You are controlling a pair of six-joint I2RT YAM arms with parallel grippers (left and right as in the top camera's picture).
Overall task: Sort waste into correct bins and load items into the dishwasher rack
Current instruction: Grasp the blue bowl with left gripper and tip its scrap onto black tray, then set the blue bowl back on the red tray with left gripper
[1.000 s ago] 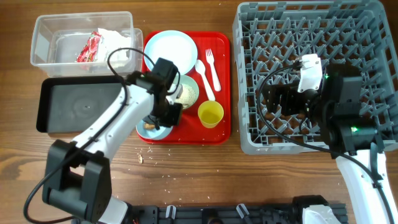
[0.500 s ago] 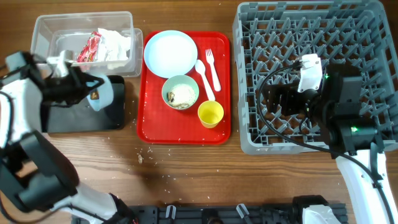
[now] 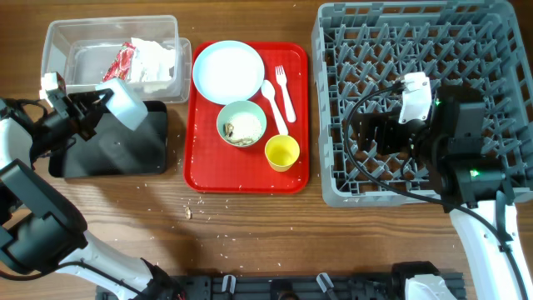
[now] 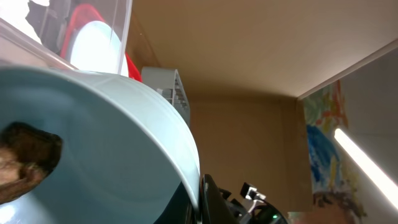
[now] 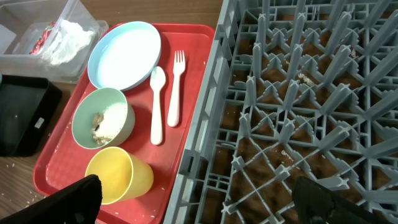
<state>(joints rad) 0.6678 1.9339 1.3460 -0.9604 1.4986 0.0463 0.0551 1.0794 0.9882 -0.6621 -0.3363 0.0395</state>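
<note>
Status:
- Trash: red-and-white wrapper (image 3: 119,62) and crumpled napkin (image 3: 154,58) are both in the clear tub (image 3: 79,60), at 10 o'clock on the counter (image 3: 333,242). That part looks done.
- Scraps: in hand. The left tool (image 3: 102,107) is clamped on the rim of a light-blue bowl (image 3: 127,102), holding it tipped over the top edge of the black tray (image 3: 117,154) at 9 o'clock. The left wrist view shows a brown scrap (image 4: 28,152) sitting inside the bowl, so it isn't emptied yet. The tray floor looks bare from overhead.
- The second bowl (image 3: 241,123) sits mid red tray (image 3: 204,179) with beige crumbs in it, not yet dumped.
- A few loose crumbs (image 3: 188,212) lie on the counter at 6 o'clock of the red tray.
- Loading: not started. The dishwasher rack (image 3: 500,50) at 3 o'clock holds no dishes, only specks.
- On the red tray: plate (image 3: 227,71) at 12, fork (image 3: 284,92) and spoon (image 3: 273,104) side by side at 2, yellow cup (image 3: 282,152) at 4.
- The right tool (image 5: 202,198) hangs over the rack's near-left area, spread wide, gripping nothing.

Estimate: about a third done. Left to do: two bowls to empty, then six items to rack.
</note>
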